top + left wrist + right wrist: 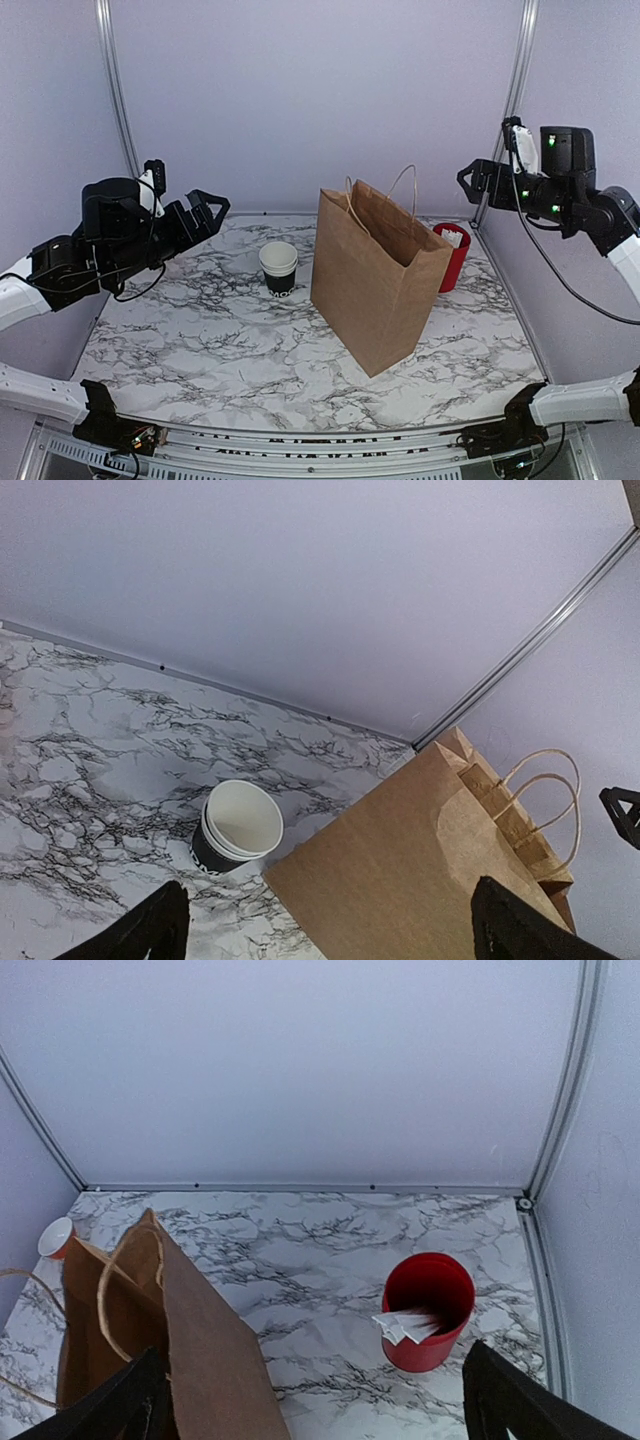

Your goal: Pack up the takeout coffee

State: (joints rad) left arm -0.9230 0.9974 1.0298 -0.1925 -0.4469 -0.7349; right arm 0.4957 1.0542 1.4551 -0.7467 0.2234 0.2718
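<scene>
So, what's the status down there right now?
Both open, empty, held high: left gripper, right gripper. No lidded coffee in sight. Open paper bag upright, nothing blocking it.

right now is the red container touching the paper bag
Apart. The right wrist view shows bare marble between the red container and the paper bag; the top view only shows them overlapping.

You have one bag [375, 285], one red cylinder [458, 258], one orange-and-white container and one stack of cups [278, 268]. Its rims show at least two nested, but you can't count them exactly. There are two grippers: left gripper [205, 208] and right gripper [468, 182].
</scene>
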